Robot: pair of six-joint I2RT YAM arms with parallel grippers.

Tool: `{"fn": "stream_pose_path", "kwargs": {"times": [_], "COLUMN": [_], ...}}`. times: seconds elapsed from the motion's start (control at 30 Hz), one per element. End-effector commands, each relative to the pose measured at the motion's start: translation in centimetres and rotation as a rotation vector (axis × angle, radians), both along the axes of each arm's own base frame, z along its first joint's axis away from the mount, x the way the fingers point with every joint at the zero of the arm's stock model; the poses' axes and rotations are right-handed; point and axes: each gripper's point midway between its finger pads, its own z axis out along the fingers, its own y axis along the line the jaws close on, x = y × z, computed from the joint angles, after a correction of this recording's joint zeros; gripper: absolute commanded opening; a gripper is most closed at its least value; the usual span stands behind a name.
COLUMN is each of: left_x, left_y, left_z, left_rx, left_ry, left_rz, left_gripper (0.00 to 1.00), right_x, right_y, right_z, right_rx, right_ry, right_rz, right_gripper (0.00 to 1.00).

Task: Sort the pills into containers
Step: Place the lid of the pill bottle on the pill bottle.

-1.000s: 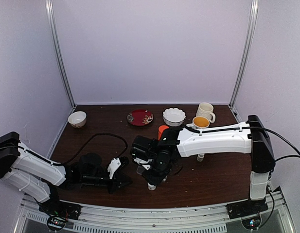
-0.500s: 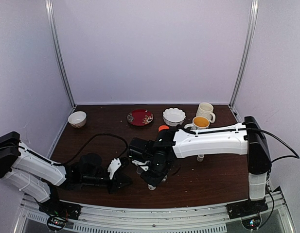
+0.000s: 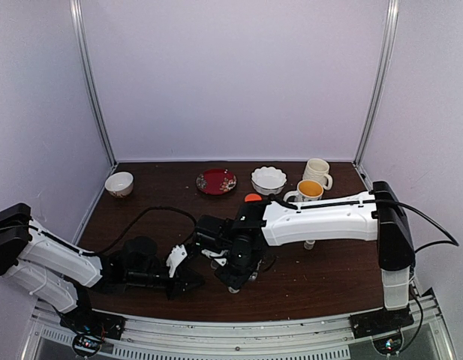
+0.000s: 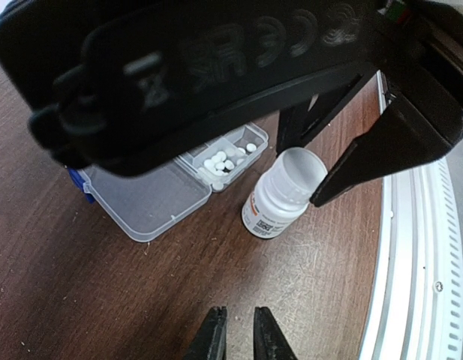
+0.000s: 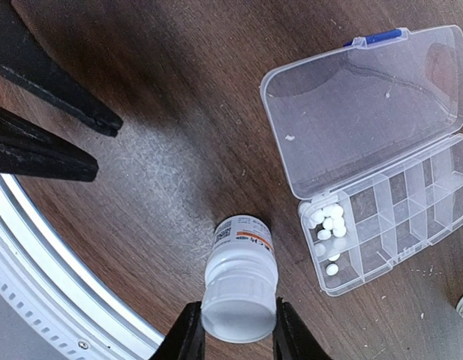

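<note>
Right gripper (image 5: 239, 335): fingers pinched the neck of the small white bottle (image 5: 241, 279) from both sides. The bottle stood capped on the brown table (image 5: 141, 157), roughly upright.

Left gripper (image 4: 238, 341): fingers partly open, a clear gap between the tips, nothing between them. It lay low over the table at about 10 o'clock of the bottle in the right wrist view, apart from it.

Clear pill organizer (image 5: 355, 112): found at 2 o'clock of the bottle, near but not touching, lid swung fully open and lying flat at 12 o'clock of the cells. The pills (image 5: 326, 223), small and white, sat in the end cells nearest the bottle, most in one cell, a few in the adjoining one. The other cells showed bare plastic.
</note>
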Motion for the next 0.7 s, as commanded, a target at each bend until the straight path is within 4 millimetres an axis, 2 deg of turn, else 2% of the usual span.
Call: {"fn": "stream_pose_path", "kwargs": {"times": [0.0, 0.2, 0.37, 0.5, 0.67], "left_x": [0.4, 0.4, 0.3, 0.3, 0.3], "left_y": [-0.7, -1.0, -1.0, -0.9, -1.1], "left_z": [1.2, 1.1, 1.1, 1.2, 1.0], "left_rx": [-0.044, -0.037, -0.038, -0.040, -0.033], "left_ry": [-0.033, -0.030, -0.030, -0.032, -0.024], "left_rz": [-0.013, -0.023, -0.026, -0.022, -0.027], "left_gripper": [0.15, 0.16, 0.16, 0.16, 0.16], "right_x": [-0.2, 0.2, 0.6, 1.2, 1.5], "right_y": [-1.2, -1.8, -0.5, 0.1, 0.1], "right_z": [-1.4, -1.3, -0.3, 0.9, 1.5], "right_rx": [-0.079, -0.094, -0.020, 0.031, 0.044], "right_ry": [-0.006, -0.032, -0.050, -0.078, -0.086], "right_rz": [0.012, 0.000, -0.023, -0.043, -0.051], "right_gripper": [0.19, 0.22, 0.29, 0.41, 0.46]}}
